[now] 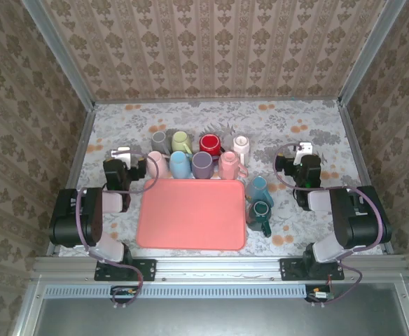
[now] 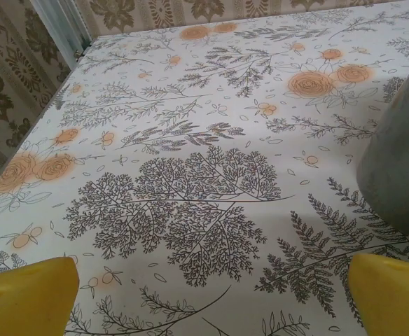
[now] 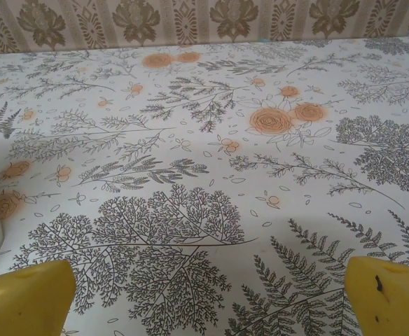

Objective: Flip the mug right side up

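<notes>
Left end effector [image 2: 208, 283] wide apart, grey mug [image 2: 400, 161] just fwd-right.

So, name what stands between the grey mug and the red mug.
A pale green mug, beside the grey mug and red mug, in the top view.

The bench [image 1: 288, 119] has a white cloth printed with grey ferns and trees and orange roses. The walls [image 1: 211, 49] are beige with brown damask stripes. The tray [image 1: 190, 213] is salmon pink. The mugs differ in colour: grey mug [image 1: 160, 142], pale green mug [image 1: 181, 143], red mug [image 1: 210, 145], whitish mug [image 1: 241, 145], left pink mug [image 1: 156, 166], light blue mug [image 1: 180, 164], lilac mug [image 1: 202, 164], right pink mug [image 1: 228, 164], teal mug [image 1: 259, 187], dark green mug [image 1: 261, 212]. The left gripper [image 2: 211, 301] and right gripper [image 3: 211, 297] have yellow jaws.
</notes>
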Robot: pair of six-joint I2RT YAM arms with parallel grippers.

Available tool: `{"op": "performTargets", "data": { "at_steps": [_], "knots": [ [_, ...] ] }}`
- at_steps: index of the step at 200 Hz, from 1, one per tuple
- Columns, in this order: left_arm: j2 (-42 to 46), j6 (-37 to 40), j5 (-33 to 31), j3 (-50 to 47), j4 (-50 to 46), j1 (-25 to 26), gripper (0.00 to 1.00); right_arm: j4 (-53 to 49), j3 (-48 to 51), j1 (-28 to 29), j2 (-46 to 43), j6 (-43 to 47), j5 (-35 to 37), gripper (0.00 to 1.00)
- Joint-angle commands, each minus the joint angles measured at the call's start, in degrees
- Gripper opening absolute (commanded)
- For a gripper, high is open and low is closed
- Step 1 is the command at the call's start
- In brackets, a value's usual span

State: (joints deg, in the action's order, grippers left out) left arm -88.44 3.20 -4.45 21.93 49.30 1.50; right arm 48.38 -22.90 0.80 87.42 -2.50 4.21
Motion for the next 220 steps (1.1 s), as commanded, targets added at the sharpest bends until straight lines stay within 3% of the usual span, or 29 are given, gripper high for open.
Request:
{"op": "performTargets", "data": {
  "at_steps": [1,220],
  "knots": [
    [0.1,0.5,4.3,1.2,0.3,-0.3,1.0,0.3,-0.8,0.3,0.5,0.7,0.3,1.0],
    [0.7,0.1,6.0,1.1,0.4,-1.3,1.0,1.0,-0.2,-0.4,0.0,0.4,-2.0,1.0]
  ]
}}
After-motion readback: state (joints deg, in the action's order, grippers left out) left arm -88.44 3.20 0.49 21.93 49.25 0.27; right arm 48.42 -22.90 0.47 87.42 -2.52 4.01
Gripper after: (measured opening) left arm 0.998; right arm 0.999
